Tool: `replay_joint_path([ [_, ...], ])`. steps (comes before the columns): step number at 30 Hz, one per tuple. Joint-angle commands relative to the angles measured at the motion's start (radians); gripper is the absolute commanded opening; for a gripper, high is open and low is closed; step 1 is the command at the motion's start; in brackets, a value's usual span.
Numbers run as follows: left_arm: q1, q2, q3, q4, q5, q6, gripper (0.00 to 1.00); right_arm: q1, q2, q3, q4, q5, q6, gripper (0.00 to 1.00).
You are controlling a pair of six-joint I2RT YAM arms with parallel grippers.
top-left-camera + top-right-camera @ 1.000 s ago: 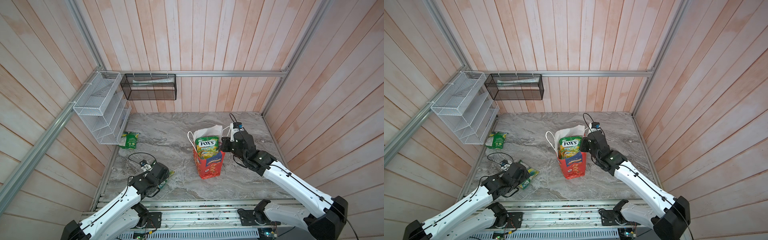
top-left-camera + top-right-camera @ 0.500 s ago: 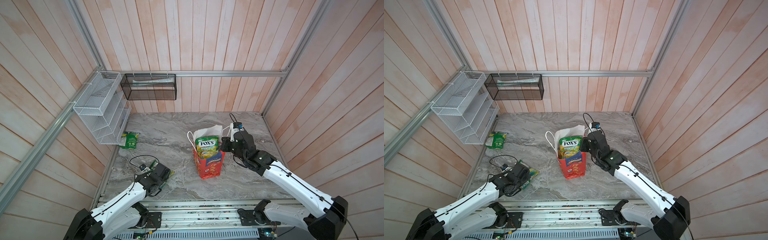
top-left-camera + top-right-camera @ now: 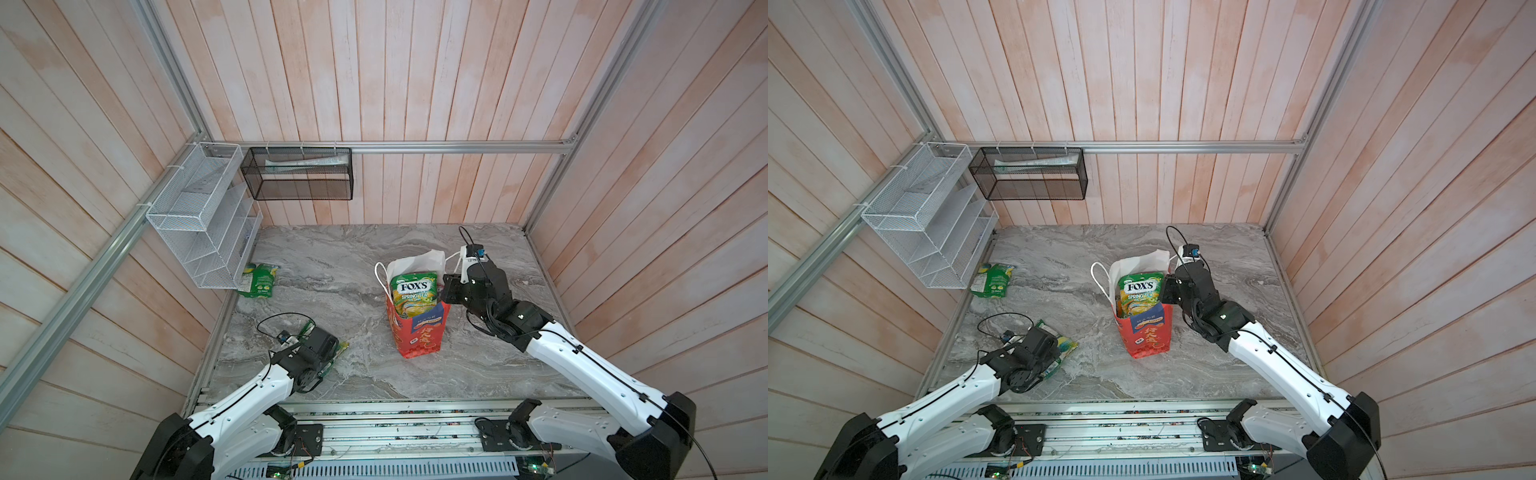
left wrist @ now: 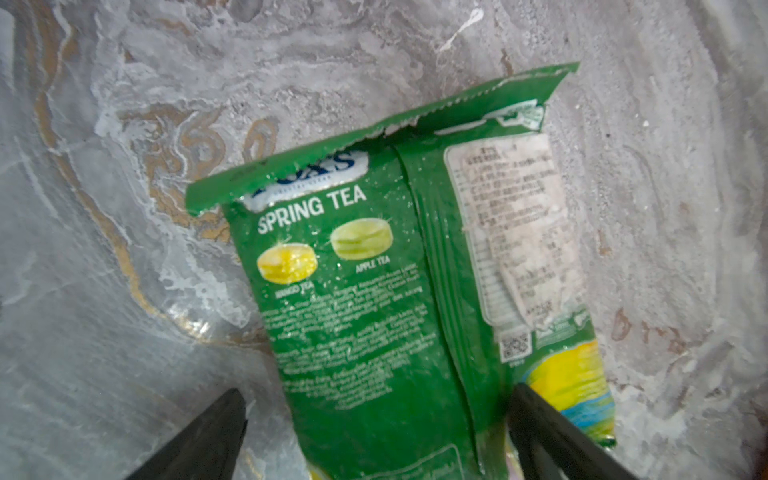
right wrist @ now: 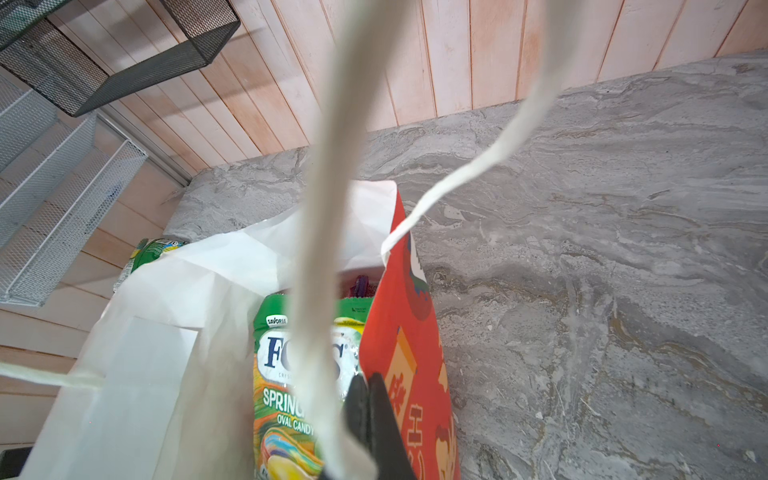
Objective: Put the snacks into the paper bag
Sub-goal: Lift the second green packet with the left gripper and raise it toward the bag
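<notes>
Snacks show in four places. One green Spring Tea packet lies flat, printed back up, on the grey marbled worktop directly under the left tool. Its lower end runs between the tool's two dark fingers, which stand spread wide and released. One is over bare stone just beside the packet, the other over the packet near its yellow corner. Whether either finger touches it I cannot tell. In both top views the left wrist hides most of it.

Another green packet lies well apart from the left tool, beyond it toward the back wall, at the foot of the white wire rack.

The paper bag stands upright on the worktop, well apart from the left tool and right against the right tool. That tool is clenched on the bag's red side wall near the rim, its fingers pressed together with the paper between them. A white cord handle hangs across just in front of it. Inside the bag, just beside the right tool, a green FOX'S packet stands on end, its top rising above the bag's near wall in both top views. Past it, farther from the tool, a scrap of a purple packet shows.
</notes>
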State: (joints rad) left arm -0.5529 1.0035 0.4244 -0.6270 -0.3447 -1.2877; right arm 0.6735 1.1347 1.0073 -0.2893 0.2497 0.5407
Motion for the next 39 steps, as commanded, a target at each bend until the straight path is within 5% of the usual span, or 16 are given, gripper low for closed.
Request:
replay_joint_path([
  [1,0.012,0.008,-0.023,0.018,-0.002,-0.013,1.0,0.003,0.001,0.019,-0.02,0.022,-0.019,0.0],
  [6,0.014,0.009,-0.054,0.048,-0.007,-0.024,0.96,0.004,0.002,0.02,-0.019,0.021,-0.021,0.0],
  [14,0.017,-0.005,-0.099,0.098,0.004,-0.033,0.77,0.004,-0.004,0.02,-0.021,0.022,-0.021,0.0],
  [28,0.018,-0.015,-0.105,0.139,0.03,-0.018,0.24,0.003,-0.013,0.019,-0.023,0.024,-0.024,0.0],
  [39,0.025,-0.14,-0.129,0.259,0.165,0.086,0.21,0.004,-0.019,0.019,-0.026,0.026,-0.024,0.0],
])
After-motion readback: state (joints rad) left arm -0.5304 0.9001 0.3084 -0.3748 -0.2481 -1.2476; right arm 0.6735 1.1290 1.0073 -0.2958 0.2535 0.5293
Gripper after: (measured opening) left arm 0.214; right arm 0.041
